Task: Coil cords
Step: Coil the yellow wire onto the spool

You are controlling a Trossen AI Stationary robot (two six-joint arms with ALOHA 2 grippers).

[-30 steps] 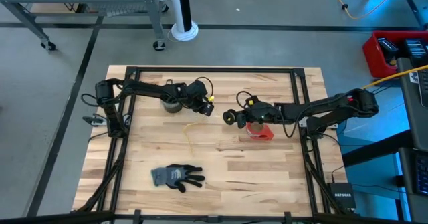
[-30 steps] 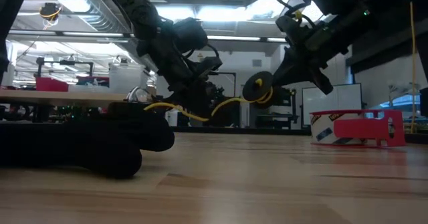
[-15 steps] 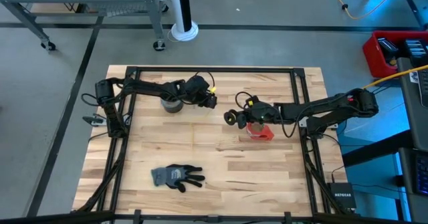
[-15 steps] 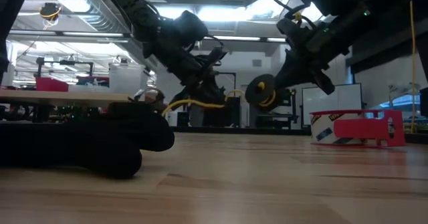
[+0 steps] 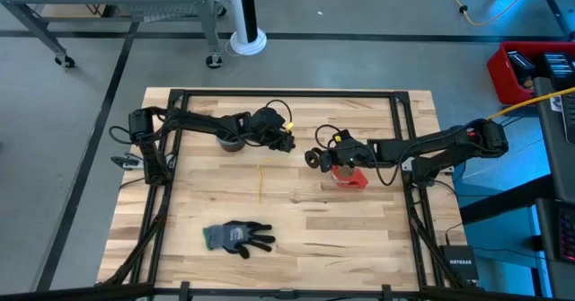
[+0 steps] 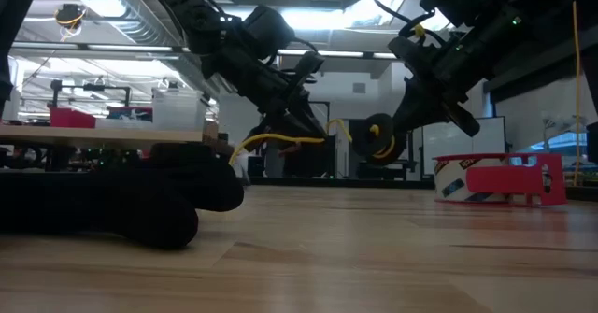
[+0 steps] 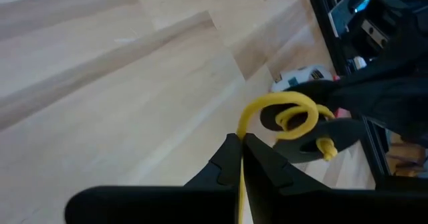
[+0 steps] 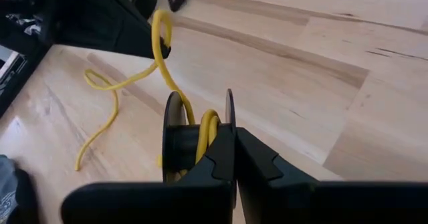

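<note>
just one yellow cord (image 6: pixel 280 141), two end effectors gripping.

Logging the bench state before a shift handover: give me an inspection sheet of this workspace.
Surface: wooden table, dark frame rails along its edges.
Job's things: yellow cord partly wound on a black spool; loose end trails onto the wood.
Clutter: dark glove; red tape roll; grey tape roll.
Grippers: left pincer shut on the yellow cord above the table; right pincer shut on the spool.
Cables: another yellow cable on the floor beyond the table.
Surroundings: white post base, red bin.
</note>
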